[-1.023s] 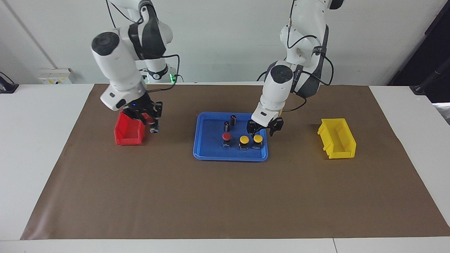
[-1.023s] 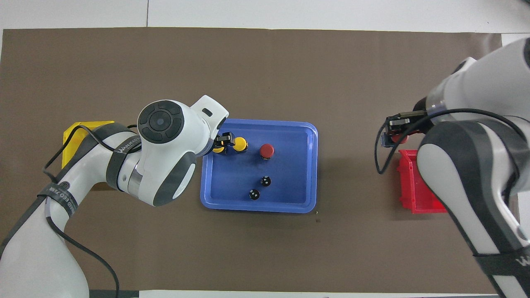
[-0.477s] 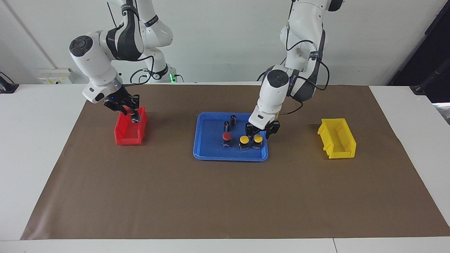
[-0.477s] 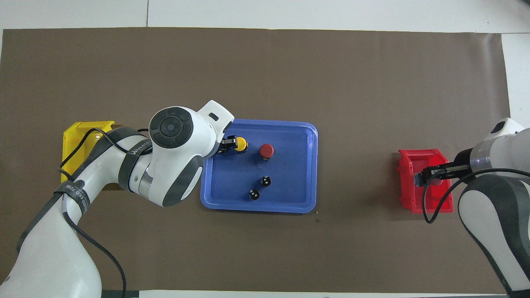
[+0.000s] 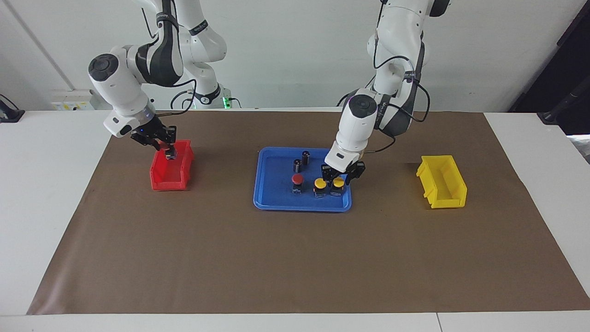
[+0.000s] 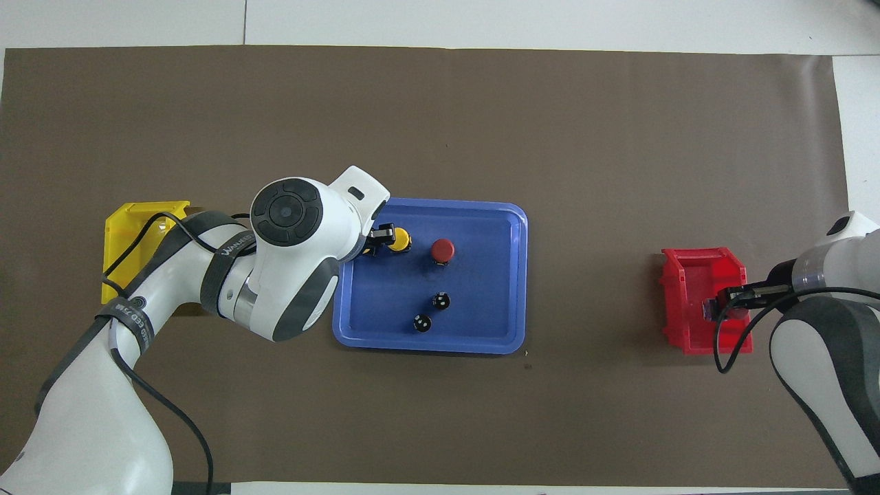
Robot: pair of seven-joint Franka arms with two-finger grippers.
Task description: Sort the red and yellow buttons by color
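The right claw (image 5: 168, 150) hangs over the red bin (image 5: 171, 167) at the right arm's end of the desk (image 5: 55, 193). It is pinching a red button (image 5: 171, 153), which hangs up in the air over the bin's open top. Only a bit of that button's red cap and small block peeks out between the fingers.

The left claw (image 5: 339, 174) is down low in the blue tray (image 5: 269, 198), right over one yellow button (image 5: 339, 185). Its fingers are spread, one on each side of the yellow cap. I cannot tell if they touch it.

Just beside that claw, toward the right arm's end, stands the other yellow button (image 5: 320, 186). Next along stands a red button in the tray (image 5: 297, 183). Each button has a round domed cap on top of a small black and silver block, and all three stand up straight in a row.

Two dark cylinders (image 5: 301, 161) with shiny tops stand in the tray too, nearer to the robots than the row.

The yellow bin (image 5: 442, 182) sits well apart from the left claw, at the left arm's end of the desk. A brown mat (image 5: 295, 258) covers the desk under everything.
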